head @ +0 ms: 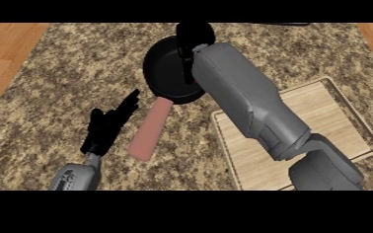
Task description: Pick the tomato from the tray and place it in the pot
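Observation:
A black pot [166, 74] with a pink handle [151, 131] lies on the speckled counter, handle pointing toward me. My right forearm [244, 101] reaches across from the lower right, and its hand [195, 35] hangs over the pot's far right rim. The dark hand blends with the pot, so its grip is hidden. No tomato shows anywhere; the hand or the forearm may cover it. The wooden tray [331, 116] lies at the right, partly under the forearm. My left hand [108, 123] rests open at the lower left, fingers up, just left of the handle.
A wooden strip [18, 44] borders the counter at the far left, and another shows at the top right corner. The tray's raised rim runs well to the right of the pot's handle.

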